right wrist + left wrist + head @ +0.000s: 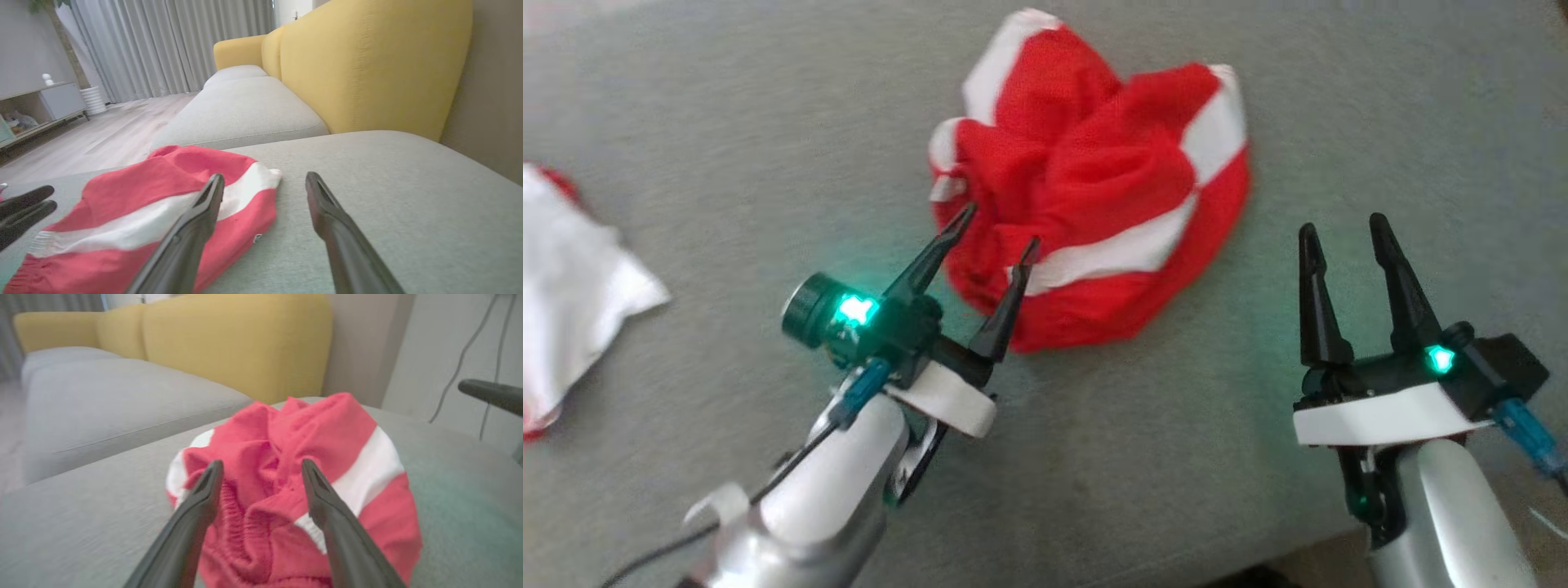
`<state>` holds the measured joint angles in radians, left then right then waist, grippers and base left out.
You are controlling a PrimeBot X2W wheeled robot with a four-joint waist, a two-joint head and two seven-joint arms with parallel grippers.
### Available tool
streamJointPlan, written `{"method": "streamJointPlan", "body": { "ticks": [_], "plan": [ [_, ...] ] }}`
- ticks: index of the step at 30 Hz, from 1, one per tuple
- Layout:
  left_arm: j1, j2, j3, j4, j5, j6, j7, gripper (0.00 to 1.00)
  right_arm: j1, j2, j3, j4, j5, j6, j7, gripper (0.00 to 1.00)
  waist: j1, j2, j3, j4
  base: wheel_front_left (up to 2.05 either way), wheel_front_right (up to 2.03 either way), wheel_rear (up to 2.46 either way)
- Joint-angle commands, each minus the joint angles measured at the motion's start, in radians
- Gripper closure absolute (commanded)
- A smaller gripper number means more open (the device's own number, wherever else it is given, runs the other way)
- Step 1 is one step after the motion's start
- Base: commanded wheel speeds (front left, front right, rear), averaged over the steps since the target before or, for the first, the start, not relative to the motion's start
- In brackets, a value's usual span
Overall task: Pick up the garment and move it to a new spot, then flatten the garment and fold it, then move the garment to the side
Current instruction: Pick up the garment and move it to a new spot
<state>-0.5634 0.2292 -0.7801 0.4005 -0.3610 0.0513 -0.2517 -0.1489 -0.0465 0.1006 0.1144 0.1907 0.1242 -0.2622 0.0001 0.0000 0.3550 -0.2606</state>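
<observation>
Soft even daylight, faint shadows. A small glowing green light [856, 310] tints the grey woven cushion [1094, 425] nearby. The crumpled white cloth [572, 278] at the left edge is blurred.

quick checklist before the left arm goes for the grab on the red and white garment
1. Left gripper open: ok.
2. Left aim: ok, its fingers straddle a bunched fold at the near edge of the garment.
3. Left fingers touching the cloth: cannot tell.
4. Right gripper open and off the garment: ok, it is over bare cushion to the garment's right.
5. Garment flat: not ok, it lies in a crumpled heap.
6. White cloth apart from the garment: ok, it lies far to the left.
</observation>
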Motion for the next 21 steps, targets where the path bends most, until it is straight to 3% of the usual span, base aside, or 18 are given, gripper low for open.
{"method": "streamJointPlan", "body": {
  "ticks": [1,5,9,15,21],
  "plan": [
    [0.028,0.011,0.065,-0.049,0.003,0.020,-0.009,0.00,0.000,-0.004,0.026,-0.023,-0.014,0.007,0.000,0.00,-0.0001,0.0000,-0.053,0.089,0.00,0.00,0.00],
    [0.167,-0.022,0.216,-0.147,0.013,0.065,-0.010,0.00,0.006,-0.004,0.032,0.007,-0.048,0.007,0.000,0.00,-0.0001,0.0000,-0.106,0.182,0.00,0.00,0.00],
    [0.298,-0.062,0.370,-0.249,0.044,0.072,-0.010,0.00,0.023,-0.004,0.018,0.016,-0.068,0.007,0.000,0.00,-0.0001,0.0000,-0.156,0.257,0.00,0.00,0.00],
    [0.503,-0.136,0.574,-0.365,0.094,0.042,-0.010,0.00,0.121,-0.004,-0.015,-0.034,-0.042,0.007,0.000,0.00,-0.0001,0.0000,-0.238,0.329,0.00,0.00,0.00],
    [0.658,-0.170,0.647,-0.434,0.169,-0.009,-0.010,0.00,0.235,-0.004,-0.030,-0.057,-0.064,0.007,0.000,0.00,-0.0001,0.0000,-0.295,0.339,0.00,0.00,0.00]
  ]
}}
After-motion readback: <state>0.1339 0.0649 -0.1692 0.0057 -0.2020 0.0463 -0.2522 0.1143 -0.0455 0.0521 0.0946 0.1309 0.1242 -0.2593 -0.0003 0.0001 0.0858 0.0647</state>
